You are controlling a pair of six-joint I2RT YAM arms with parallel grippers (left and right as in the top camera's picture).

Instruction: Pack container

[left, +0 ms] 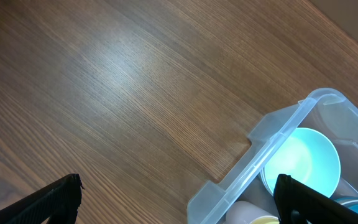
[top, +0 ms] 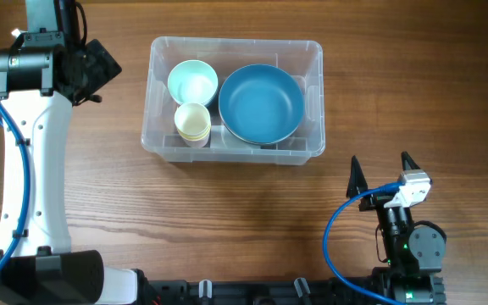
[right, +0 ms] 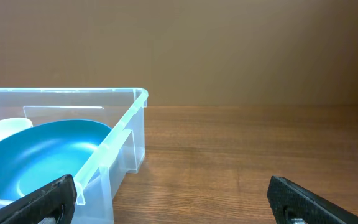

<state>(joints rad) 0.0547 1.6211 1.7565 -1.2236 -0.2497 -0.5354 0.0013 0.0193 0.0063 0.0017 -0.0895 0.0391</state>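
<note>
Wooden worktop (top: 227, 220), container (top: 235, 41) centre, blue bowl (top: 261, 103) and cups (top: 193, 123) inside. My left hand (left: 179, 186) and right hand (top: 379, 169) gape, released. Left hovers by the rim, and a careless drop could shove it.

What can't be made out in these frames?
Cup stack: overhead, nested; count too small to tell.
Container floor: overhead, mostly covered by the blue bowl and pale bowl.
Left wrist: blue bowl and cup stack cut off by the bottom edge.
Right wrist: most of the container cut off by the left edge.
</note>
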